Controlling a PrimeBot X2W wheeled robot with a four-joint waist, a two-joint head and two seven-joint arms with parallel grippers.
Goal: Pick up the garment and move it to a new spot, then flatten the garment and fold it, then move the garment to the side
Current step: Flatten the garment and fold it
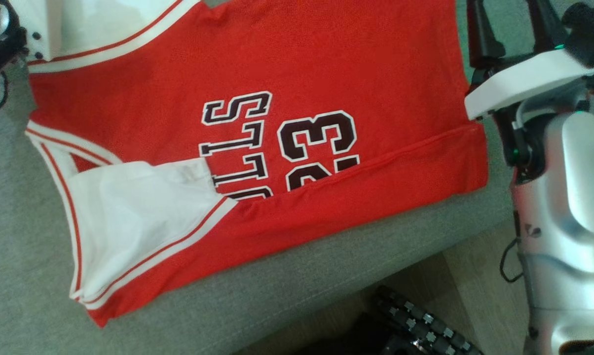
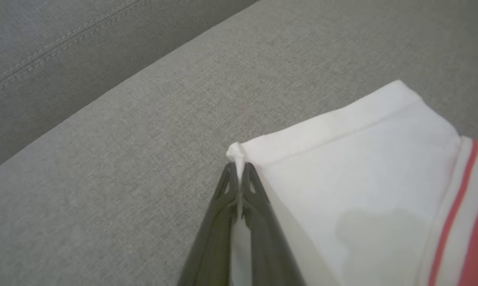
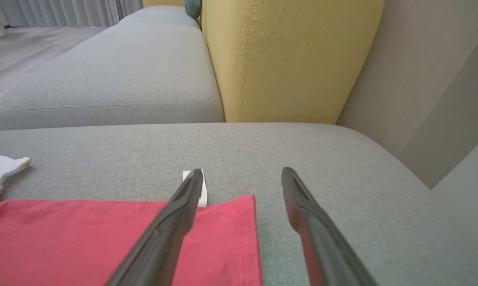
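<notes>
The garment point(image 1: 326, 74), a red jersey with white sleeves and dark numerals, lies spread on the grey sofa seat point(image 1: 20, 236), with its near long edge folded over onto the print. The left gripper point(image 2: 239, 170) is closed tight on the corner of the far-left white sleeve point(image 2: 342, 159), pinching a small tuft of cloth between its fingertips. The right gripper point(image 3: 242, 176) is spread wide and holds nothing. It hovers at the right hem corner, one finger over the red cloth beside a white tag point(image 3: 203, 194), the other over bare seat. A yellow backrest point(image 3: 286, 59) stands beyond.
</notes>
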